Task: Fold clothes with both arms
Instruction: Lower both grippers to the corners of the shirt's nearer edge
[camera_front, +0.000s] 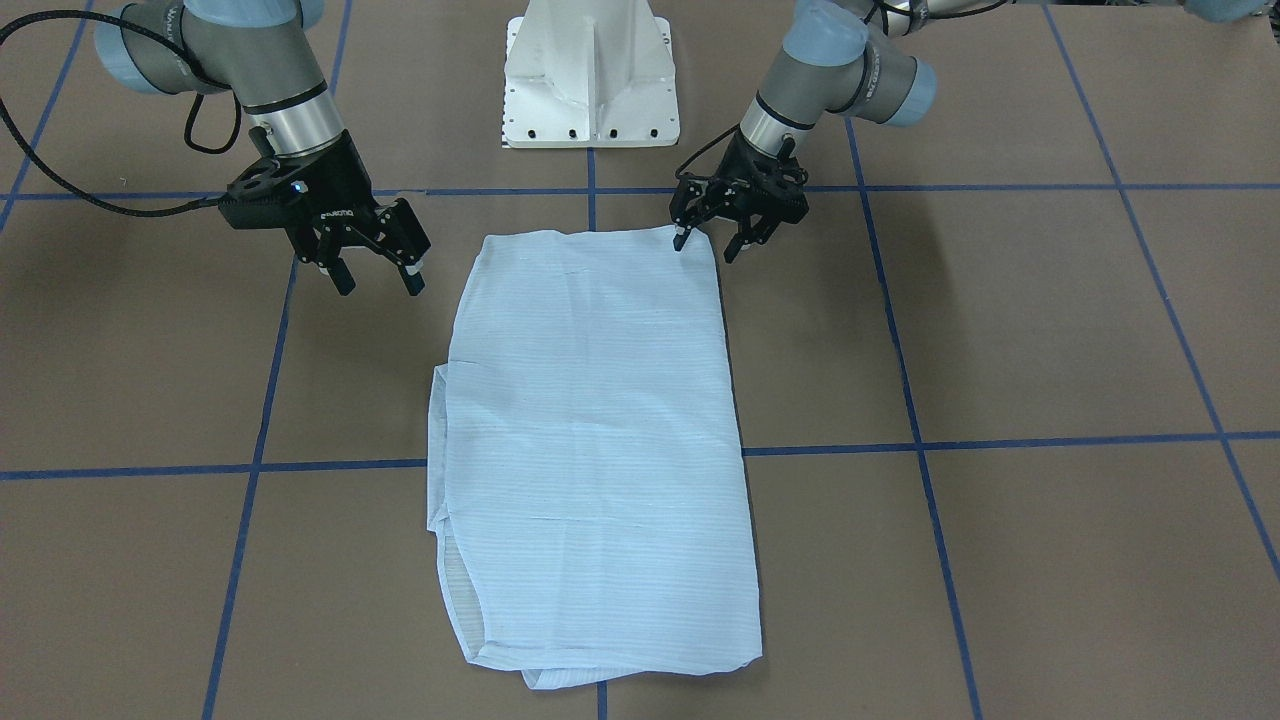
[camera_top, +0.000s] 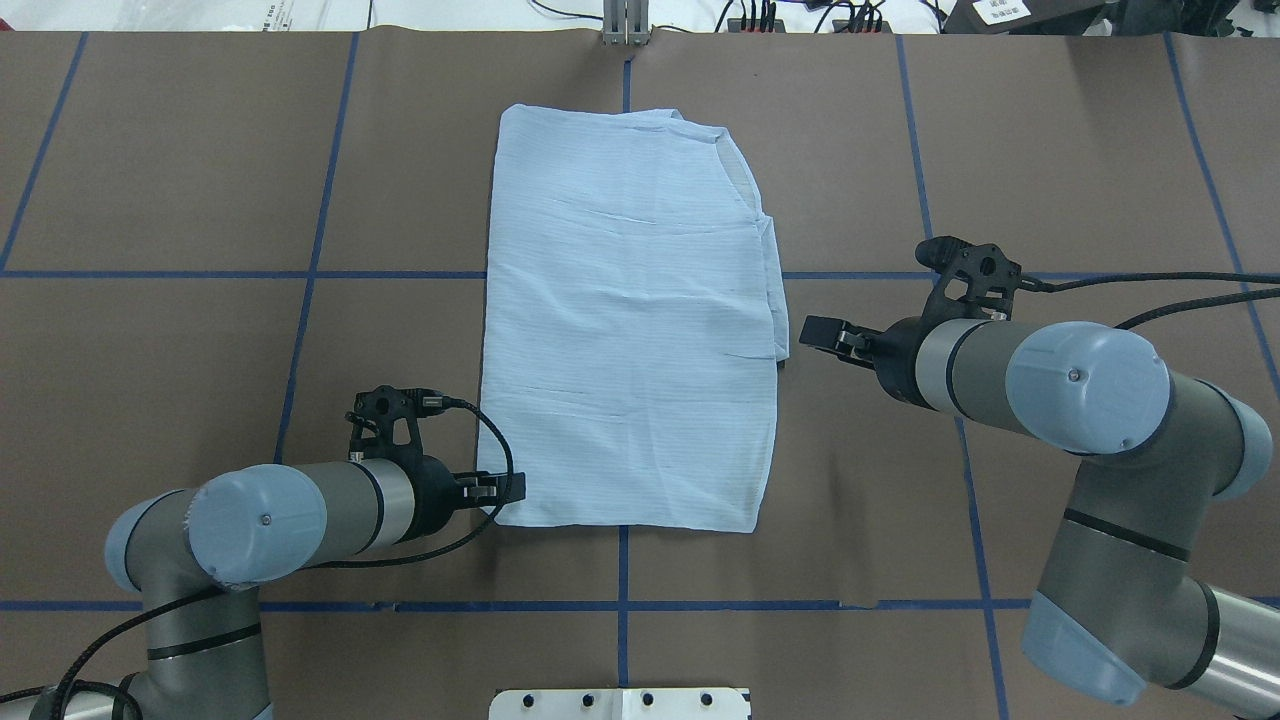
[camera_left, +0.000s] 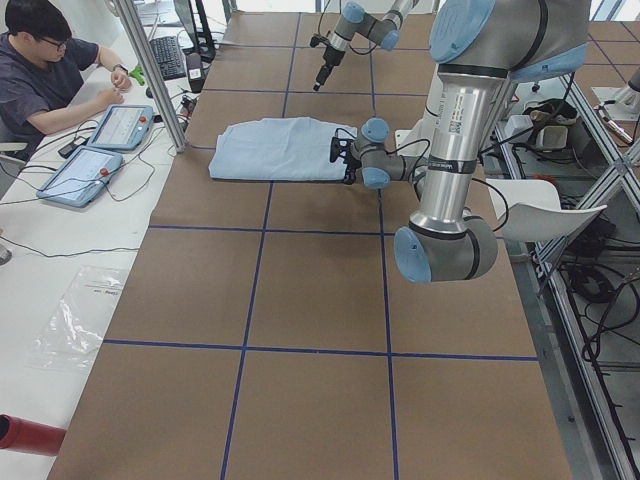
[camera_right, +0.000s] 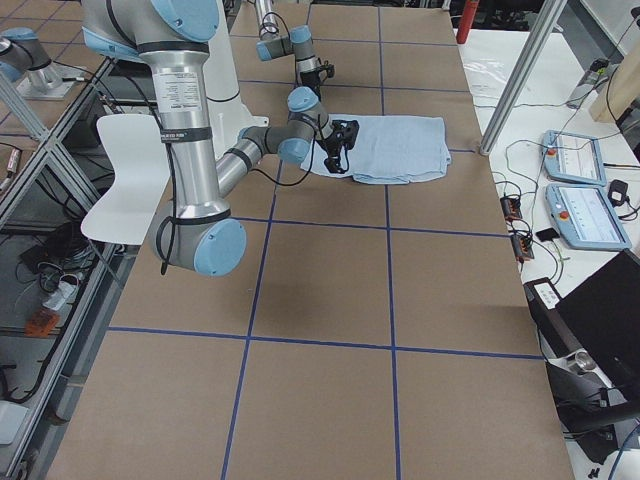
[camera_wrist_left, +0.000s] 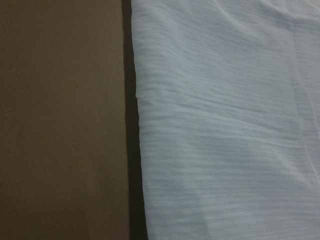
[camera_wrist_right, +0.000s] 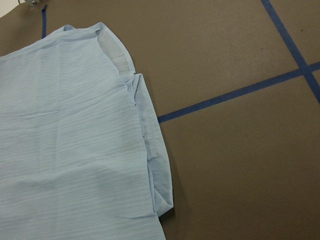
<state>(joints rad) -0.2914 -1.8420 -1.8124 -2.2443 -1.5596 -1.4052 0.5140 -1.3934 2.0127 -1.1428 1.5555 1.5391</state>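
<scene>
So the light blue striped shirt (camera_top: 630, 320) lies flat in the middle of the brown table (camera_top: 1050, 150), narrowed into a long rectangle with the sleeves apparently tucked under. My read is the side folds are done and the lengthwise fold is what's left. The left gripper (camera_front: 705, 248) sits low at the shirt's near corner on its own side, jaws partly apart. One finger is right on the corner and the other is just off the edge, so it's holding nothing yet. The right gripper (camera_front: 379, 283) hangs just beside the opposite long edge, further up the shirt, jaws wide and empty. Next it probably needs to come to the other near corner so both pinch at once, then lift and carry that end over to the far end. The fabric looks thin and floppy, with fine stripes and soft creases, and it's slightly see-through at the curved opening on the far end. The right-hand edge has stacked loose layers (camera_wrist_right: 150, 150) that could slip apart, so the pinch has to catch all of them. The table surface is matte and papery, with blue tape lines (camera_top: 870, 275).
</scene>
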